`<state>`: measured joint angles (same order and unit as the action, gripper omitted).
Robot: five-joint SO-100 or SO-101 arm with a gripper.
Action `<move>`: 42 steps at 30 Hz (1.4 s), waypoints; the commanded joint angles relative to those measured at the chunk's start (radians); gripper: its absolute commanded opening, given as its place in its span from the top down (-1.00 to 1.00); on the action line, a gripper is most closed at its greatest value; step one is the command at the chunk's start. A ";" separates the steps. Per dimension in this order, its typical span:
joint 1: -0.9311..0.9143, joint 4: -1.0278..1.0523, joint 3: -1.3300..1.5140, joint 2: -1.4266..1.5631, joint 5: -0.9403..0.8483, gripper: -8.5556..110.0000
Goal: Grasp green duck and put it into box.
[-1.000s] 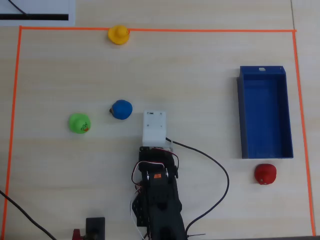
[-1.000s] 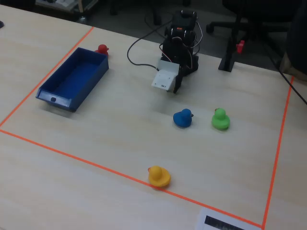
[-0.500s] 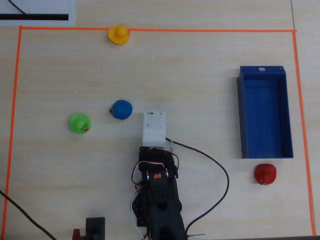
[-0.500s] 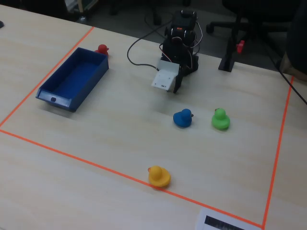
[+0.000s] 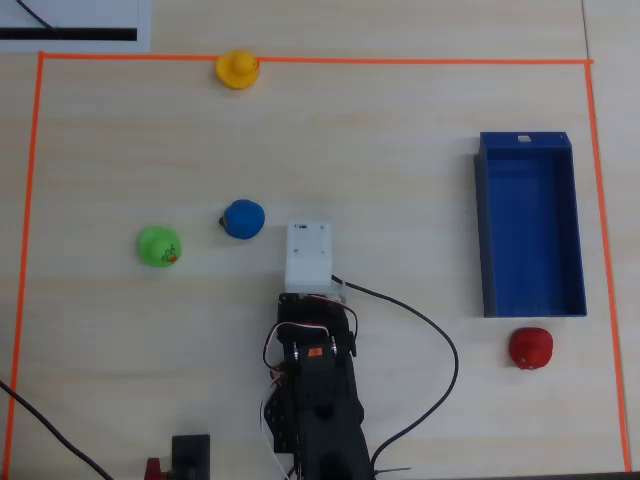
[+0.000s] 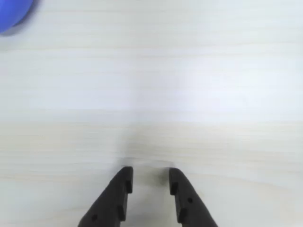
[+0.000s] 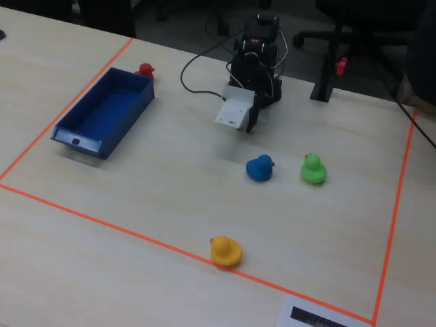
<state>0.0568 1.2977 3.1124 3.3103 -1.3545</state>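
The green duck (image 5: 158, 246) (image 7: 313, 170) stands on the table, well to the left of the arm in the overhead view and clear of it. The box (image 5: 528, 230) (image 7: 102, 112), a long dark-blue tray with nothing in it, lies far off on the other side. My gripper (image 6: 149, 172) hangs low over bare table with a small gap between its two black fingers and nothing in it. From above, the white wrist block (image 5: 308, 255) hides the fingers. The green duck does not show in the wrist view.
A blue duck (image 5: 243, 218) (image 7: 259, 168) (image 6: 12, 12) sits between the arm and the green duck. A yellow duck (image 5: 237, 69) rests on the orange tape border (image 5: 400, 61). A red duck (image 5: 530, 347) sits by the box's near end. A black cable (image 5: 440, 340) loops beside the arm.
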 commanded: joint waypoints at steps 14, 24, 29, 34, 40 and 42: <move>-0.006 0.020 -0.002 0.000 -0.003 0.80; 0.034 -0.101 -0.184 -0.150 -0.109 0.51; 0.179 -0.198 -0.439 -0.413 -0.086 0.33; 0.410 -0.245 -0.710 -0.709 0.051 0.27; 0.578 -0.308 -0.877 -0.945 0.192 0.28; 0.601 -0.331 -0.900 -1.006 0.209 0.28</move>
<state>0.6136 1.0109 2.2918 2.3884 -1.1827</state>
